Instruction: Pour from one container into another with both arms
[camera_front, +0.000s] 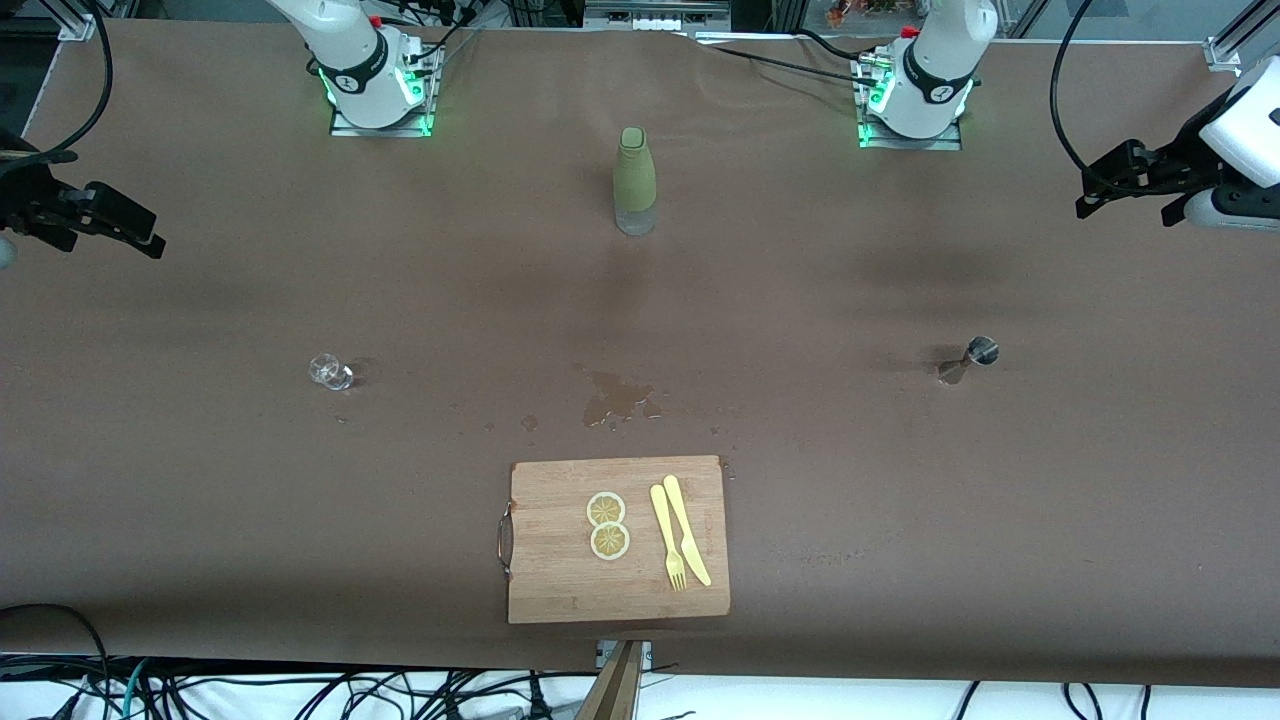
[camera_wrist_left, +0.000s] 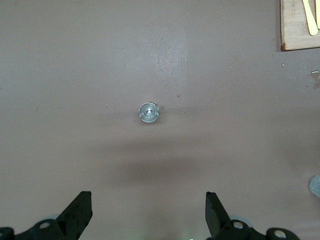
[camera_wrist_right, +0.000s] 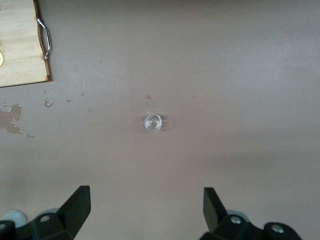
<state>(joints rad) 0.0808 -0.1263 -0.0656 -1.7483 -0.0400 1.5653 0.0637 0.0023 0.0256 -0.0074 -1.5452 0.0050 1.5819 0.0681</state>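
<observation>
Left end effector (camera_wrist_left: 149, 217) raised, fingers spread, right end effector (camera_wrist_right: 147, 212) likewise

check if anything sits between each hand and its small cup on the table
Nothing visible does. The open left hand hangs over bare brown table above the small metal cup; the open right hand likewise above the small clear glass.

I see a wide counter (camera_front: 200, 500) covered in a matte brown sheet, evenly lit from above, with a wet patch (camera_front: 615, 398) near its middle. Black cables (camera_front: 400, 695) trail over a pale floor along its near edge. Aluminium framing (camera_front: 1225, 50) stands at the corners.
</observation>
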